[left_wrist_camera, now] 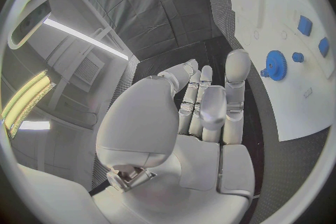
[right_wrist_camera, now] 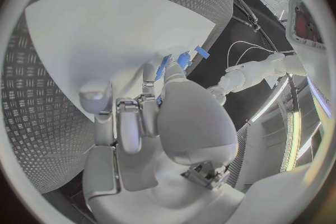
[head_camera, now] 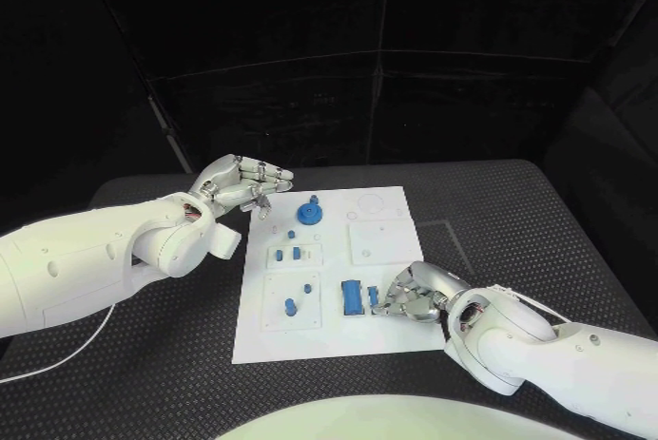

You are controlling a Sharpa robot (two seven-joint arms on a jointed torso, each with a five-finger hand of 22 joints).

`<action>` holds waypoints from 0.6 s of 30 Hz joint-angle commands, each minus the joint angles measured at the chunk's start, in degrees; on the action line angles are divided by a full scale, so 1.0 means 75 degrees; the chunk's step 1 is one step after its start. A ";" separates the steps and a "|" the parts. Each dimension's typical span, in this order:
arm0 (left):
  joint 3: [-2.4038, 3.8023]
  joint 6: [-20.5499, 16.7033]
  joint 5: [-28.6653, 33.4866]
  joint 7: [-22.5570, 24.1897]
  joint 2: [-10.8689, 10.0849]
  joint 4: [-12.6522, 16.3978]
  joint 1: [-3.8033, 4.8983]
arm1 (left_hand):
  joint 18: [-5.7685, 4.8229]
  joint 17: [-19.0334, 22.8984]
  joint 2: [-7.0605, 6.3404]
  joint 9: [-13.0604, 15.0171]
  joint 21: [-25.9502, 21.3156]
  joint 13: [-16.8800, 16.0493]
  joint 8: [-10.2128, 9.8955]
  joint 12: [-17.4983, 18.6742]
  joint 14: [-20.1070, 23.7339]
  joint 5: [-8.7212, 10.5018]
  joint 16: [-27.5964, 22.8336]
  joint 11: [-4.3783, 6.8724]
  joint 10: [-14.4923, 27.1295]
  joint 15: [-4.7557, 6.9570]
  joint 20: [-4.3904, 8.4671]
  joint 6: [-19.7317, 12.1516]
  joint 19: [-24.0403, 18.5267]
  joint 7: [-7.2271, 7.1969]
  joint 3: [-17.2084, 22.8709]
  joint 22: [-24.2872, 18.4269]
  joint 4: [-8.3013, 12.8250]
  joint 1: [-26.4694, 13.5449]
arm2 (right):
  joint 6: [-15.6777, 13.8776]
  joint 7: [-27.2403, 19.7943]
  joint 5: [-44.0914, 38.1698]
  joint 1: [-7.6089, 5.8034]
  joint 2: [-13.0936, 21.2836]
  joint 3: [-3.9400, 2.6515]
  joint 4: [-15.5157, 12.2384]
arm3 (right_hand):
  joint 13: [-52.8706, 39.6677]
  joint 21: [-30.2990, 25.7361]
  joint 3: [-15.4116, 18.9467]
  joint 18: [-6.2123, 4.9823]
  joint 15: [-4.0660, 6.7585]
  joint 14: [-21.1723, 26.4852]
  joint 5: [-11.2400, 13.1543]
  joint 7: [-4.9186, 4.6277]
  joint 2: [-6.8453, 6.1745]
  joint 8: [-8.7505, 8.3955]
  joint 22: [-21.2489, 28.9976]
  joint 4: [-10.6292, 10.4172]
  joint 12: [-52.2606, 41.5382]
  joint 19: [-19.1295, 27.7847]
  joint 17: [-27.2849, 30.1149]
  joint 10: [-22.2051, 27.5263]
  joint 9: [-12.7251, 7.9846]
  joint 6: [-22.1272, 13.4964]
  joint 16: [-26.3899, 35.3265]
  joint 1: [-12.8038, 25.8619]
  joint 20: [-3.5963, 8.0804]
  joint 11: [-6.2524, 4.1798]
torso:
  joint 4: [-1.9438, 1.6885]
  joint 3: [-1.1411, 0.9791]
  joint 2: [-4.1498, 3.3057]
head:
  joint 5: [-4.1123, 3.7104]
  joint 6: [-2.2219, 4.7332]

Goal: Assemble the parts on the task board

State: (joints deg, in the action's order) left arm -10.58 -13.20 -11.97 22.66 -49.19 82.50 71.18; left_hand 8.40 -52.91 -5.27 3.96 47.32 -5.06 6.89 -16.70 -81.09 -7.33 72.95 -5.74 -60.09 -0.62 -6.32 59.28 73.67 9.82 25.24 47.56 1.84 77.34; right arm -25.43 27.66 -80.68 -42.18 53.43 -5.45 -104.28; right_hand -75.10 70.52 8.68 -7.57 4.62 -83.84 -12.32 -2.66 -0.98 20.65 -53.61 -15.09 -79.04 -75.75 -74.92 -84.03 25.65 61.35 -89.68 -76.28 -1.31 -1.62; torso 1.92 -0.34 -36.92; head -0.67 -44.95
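The task board lies in the middle of my black table, a long white plate with shallow square recesses. Blue parts sit on it: a gear near the far left corner, small pegs in the recess in front of it, more small pieces in the near left recess, and a long blue block standing toward the near middle.

My right hand hovers over the board's near right part, its fingers curled in toward the long blue block and a small blue piece just beside it. From my right wrist I see blue between my fingertips, but whether I truly grip it or only see it beyond them I cannot tell.

My left hand hovers off the board's far left corner, near the gear but apart from it. Its fingers lie loosely bent and close together, holding nothing; my left wrist shows the gear just beyond their tips.

I can read no writing or labels on the board or parts.
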 commanded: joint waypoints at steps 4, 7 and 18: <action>0.0006 0.0077 0.0026 0.0016 0.0018 -0.0004 0.0009 | 0.0126 0.0011 0.0024 -0.0007 -0.0043 0.0003 0.0025 -0.0046 0.0063 0.0025 0.0021 -0.0015 0.0046 -0.0014 -0.0008 -0.0057 -0.0041 0.0017 -0.0001 -0.0010 0.0051 -0.0039 | -0.0022 0.0078 -0.0040 -0.0005 -0.0037 0.0000 0.0015 | -0.0637 -0.0019 0.0060 0.0134 0.0035 -0.0822 -0.0036 -0.0004 0.0111 0.0047 0.0001 -0.0057 0.0043 0.0004 -0.2010 -0.0033 0.0010 0.0059 -0.0042 0.0022 -0.0025 0.0025 | 0.0008 -0.0001 0.0009 | 0.0000 0.0001; 0.0006 0.0078 0.0026 0.0017 0.0017 -0.0007 0.0009 | 0.0126 0.0011 0.0024 -0.0007 -0.0043 0.0003 0.0025 -0.0046 0.0063 0.0025 0.0021 -0.0015 0.0046 -0.0014 -0.0008 -0.0057 -0.0041 0.0017 -0.0001 -0.0010 0.0051 -0.0039 | -0.0075 -0.0089 0.0072 -0.0005 -0.0021 0.0000 -0.0025 | -0.0635 -0.0032 0.0117 0.0131 0.0035 -0.0822 -0.0073 -0.0010 0.0085 0.0041 0.0022 -0.0083 0.0047 0.0013 -0.2010 -0.0031 0.0013 0.0036 -0.0042 0.0049 -0.0023 0.0028 | 0.0014 -0.0005 0.0015 | 0.0002 0.0018; 0.0002 0.0090 0.0301 0.0064 0.0062 -0.0070 0.0007 | 0.0216 0.0477 0.0018 -0.0009 -0.0527 0.0000 0.0032 -0.0096 0.0254 0.0026 -0.0225 -0.0028 0.0089 -0.0029 -0.0018 -0.0084 -0.0274 0.0030 -0.0016 -0.0451 0.0059 -0.0064 | 0.0050 -0.2921 0.3049 -0.0062 0.0284 -0.0042 0.0199 | 0.0435 -0.1308 0.0399 -0.0180 -0.0284 -0.0534 -0.0200 -0.0479 0.0140 -0.0717 0.1974 -0.0084 0.1331 0.0948 -0.0954 0.0815 -0.0313 -0.1033 0.0621 -0.0146 -0.0291 0.0426 | 0.0007 0.0034 0.0120 | -0.0066 0.0258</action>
State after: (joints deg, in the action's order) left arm -10.62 -13.13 -11.44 22.61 -48.85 82.02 71.16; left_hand 9.28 -49.74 -5.27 3.96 43.77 -5.06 6.89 -17.17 -79.39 -7.33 71.51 -5.94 -59.88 -0.83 -6.47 59.07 71.85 10.03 25.08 44.55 2.00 77.34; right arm -25.11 16.80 -69.85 -42.29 55.38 -5.59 -103.23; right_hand -72.99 61.46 11.36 -8.10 2.70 -84.01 -13.68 -6.17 0.11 15.51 -39.87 -15.53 -69.38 -69.15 -74.91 -78.32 23.43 53.95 -85.51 -76.71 -3.37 1.37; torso 2.03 -0.25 -36.40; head -1.07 -43.47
